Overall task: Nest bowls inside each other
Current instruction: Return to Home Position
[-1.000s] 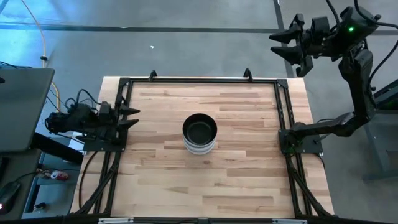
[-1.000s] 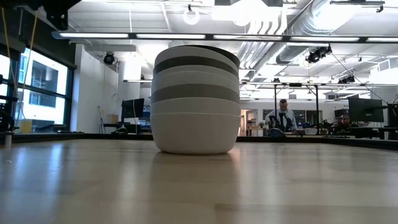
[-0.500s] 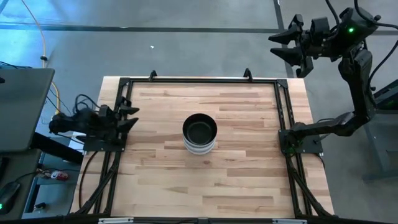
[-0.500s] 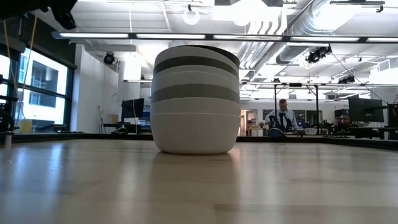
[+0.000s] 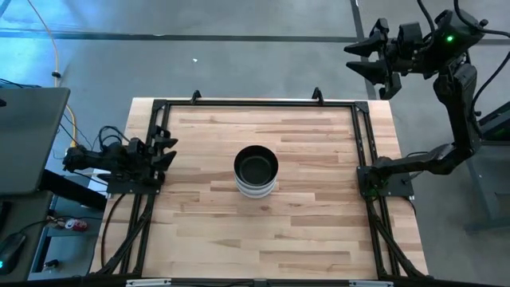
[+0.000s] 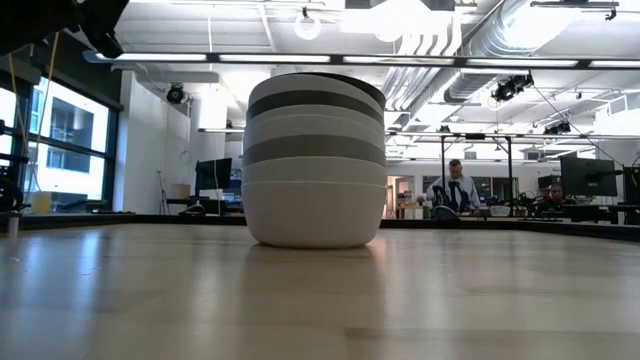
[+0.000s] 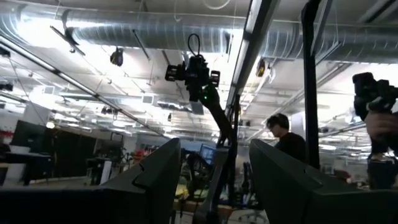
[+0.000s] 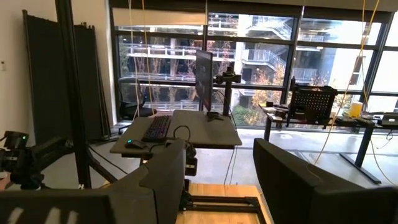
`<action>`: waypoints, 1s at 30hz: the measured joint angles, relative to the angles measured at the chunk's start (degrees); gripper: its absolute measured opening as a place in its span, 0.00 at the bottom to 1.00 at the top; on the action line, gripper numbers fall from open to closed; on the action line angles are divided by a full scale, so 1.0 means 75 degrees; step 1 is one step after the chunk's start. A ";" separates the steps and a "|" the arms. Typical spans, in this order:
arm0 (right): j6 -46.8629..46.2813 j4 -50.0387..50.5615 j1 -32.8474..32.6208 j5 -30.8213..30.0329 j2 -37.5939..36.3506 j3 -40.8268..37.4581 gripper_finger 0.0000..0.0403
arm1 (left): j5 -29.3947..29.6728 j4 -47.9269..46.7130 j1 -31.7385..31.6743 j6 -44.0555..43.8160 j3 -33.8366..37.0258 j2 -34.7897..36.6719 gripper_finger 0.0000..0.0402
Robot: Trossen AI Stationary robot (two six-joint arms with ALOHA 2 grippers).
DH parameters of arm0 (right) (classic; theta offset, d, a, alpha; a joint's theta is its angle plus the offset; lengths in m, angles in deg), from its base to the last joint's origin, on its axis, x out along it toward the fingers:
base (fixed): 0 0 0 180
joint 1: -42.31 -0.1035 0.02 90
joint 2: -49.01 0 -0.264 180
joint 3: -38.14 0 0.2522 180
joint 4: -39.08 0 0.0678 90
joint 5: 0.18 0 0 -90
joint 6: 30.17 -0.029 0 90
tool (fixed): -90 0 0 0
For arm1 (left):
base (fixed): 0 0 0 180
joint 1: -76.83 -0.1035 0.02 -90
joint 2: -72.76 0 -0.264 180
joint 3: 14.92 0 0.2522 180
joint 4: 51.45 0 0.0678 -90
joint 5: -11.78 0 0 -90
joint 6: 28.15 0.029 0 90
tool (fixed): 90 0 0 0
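The bowls (image 5: 256,185) are sitting nested in one stack at the middle of the counter (image 5: 311,231), the black bowl (image 5: 256,166) uppermost. The left tool (image 5: 169,151) is hovering at the counter's nine o'clock edge, fingers spread, gripping nothing. The right tool (image 5: 352,57) is hanging beyond the two o'clock corner, likewise spread and empty.

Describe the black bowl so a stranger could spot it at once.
Find the wooden table; a single stack of bowls stands at its middle. The black bowl sits on top, the only black one above white bowls and grey bowls.
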 joint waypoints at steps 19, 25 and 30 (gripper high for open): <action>-0.0414 -0.0013 0.0000 0.0038 0.0003 0.0000 0.45 | 0.0362 -0.2698 -0.0161 -0.0309 -0.0002 -0.0010 0.45; -0.0450 0.0139 0.0000 0.0233 0.0003 0.0000 0.45 | 0.0203 -0.3566 -0.0267 -0.0427 -0.0002 -0.0009 0.45; -0.0393 0.0440 0.0000 0.0495 0.0003 0.0000 0.45 | 0.0123 -0.4235 -0.0265 -0.0342 -0.0002 -0.0012 0.45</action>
